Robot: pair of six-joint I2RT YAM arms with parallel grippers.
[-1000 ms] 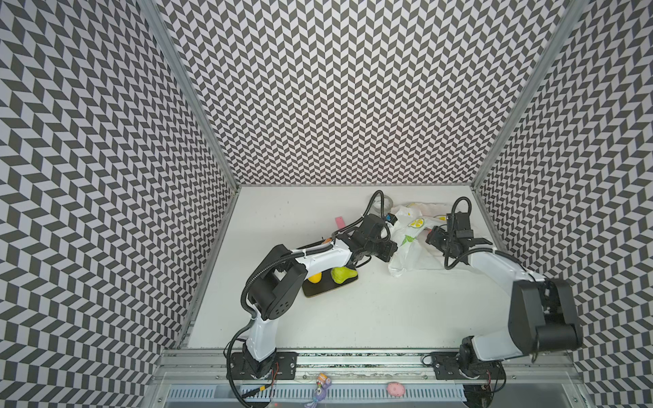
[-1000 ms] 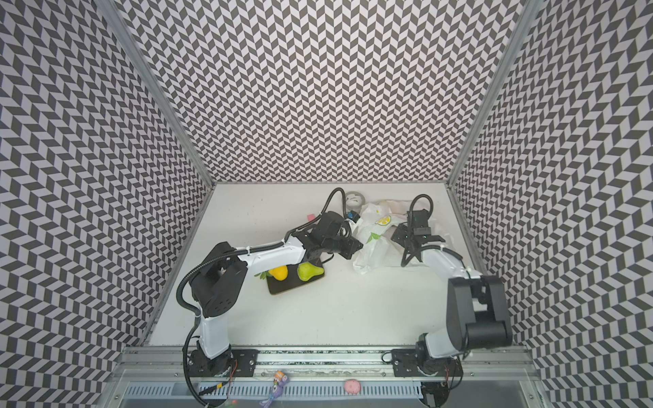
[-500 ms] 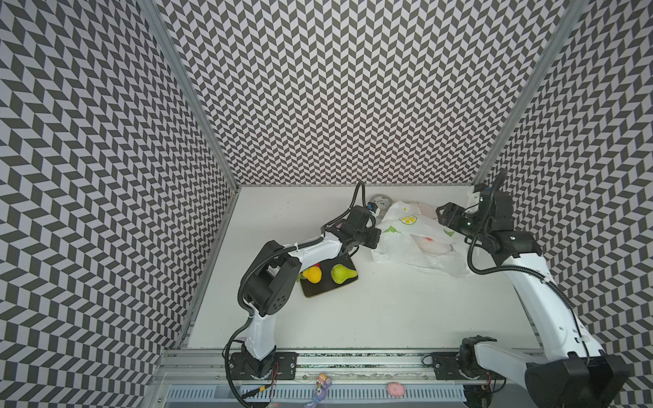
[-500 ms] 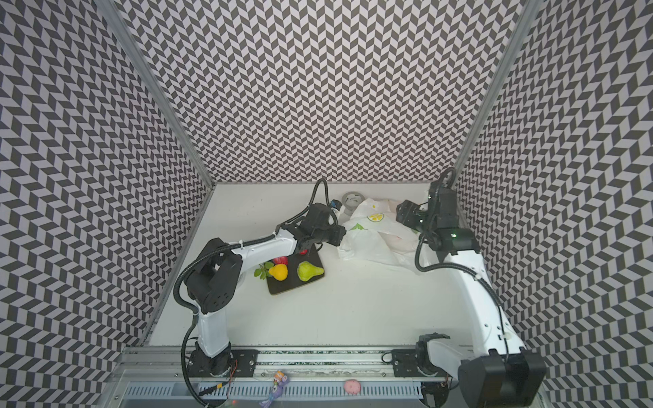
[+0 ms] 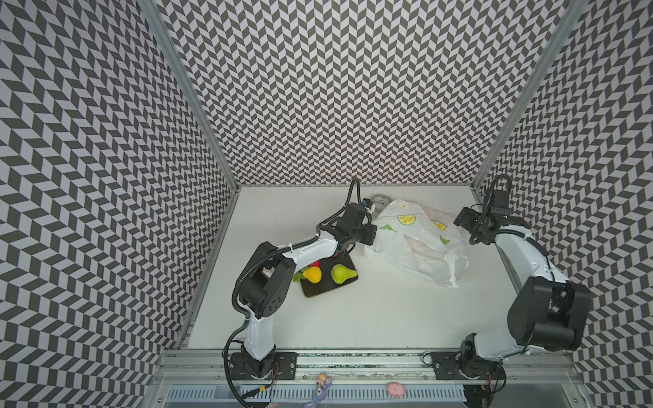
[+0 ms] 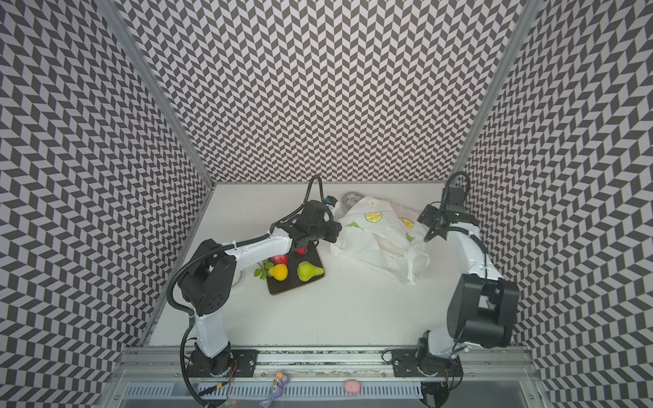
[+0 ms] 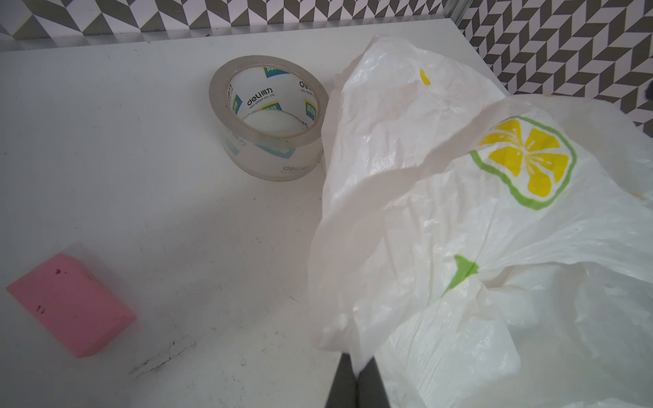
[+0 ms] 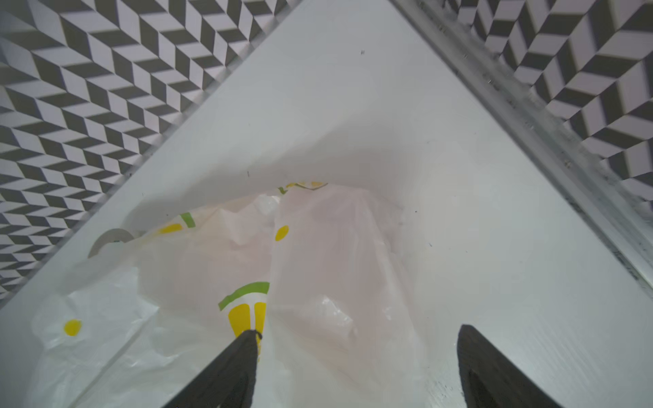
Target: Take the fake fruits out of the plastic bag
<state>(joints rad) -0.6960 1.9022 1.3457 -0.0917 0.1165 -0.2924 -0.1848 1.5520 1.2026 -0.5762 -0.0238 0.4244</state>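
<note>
The white plastic bag (image 5: 417, 243) (image 6: 381, 236), printed with lemon slices, lies crumpled at the back right of the table. My left gripper (image 7: 357, 367) (image 5: 369, 235) is shut on a pinched fold of the plastic bag's (image 7: 477, 247) left edge. My right gripper (image 8: 358, 332) (image 5: 461, 217) hangs open over the bag's (image 8: 247, 282) right end, holding nothing. A green pear (image 5: 342, 273), a yellow lemon (image 5: 312, 275) and red strawberries (image 6: 280, 259) rest on a black board (image 5: 318, 291). A peach tint shows through the plastic; what is inside is hidden.
A clear tape roll (image 7: 272, 116) (image 5: 380, 203) stands right behind the bag's left corner. A pink block (image 7: 70, 303) lies on the table left of my left gripper. The right wall's metal rail (image 8: 530, 116) runs close by my right gripper.
My right gripper has swung from the bag's middle out to the back right, and its jaws have widened. The bag has spread out. My left gripper moved back, still gripping the edge.
</note>
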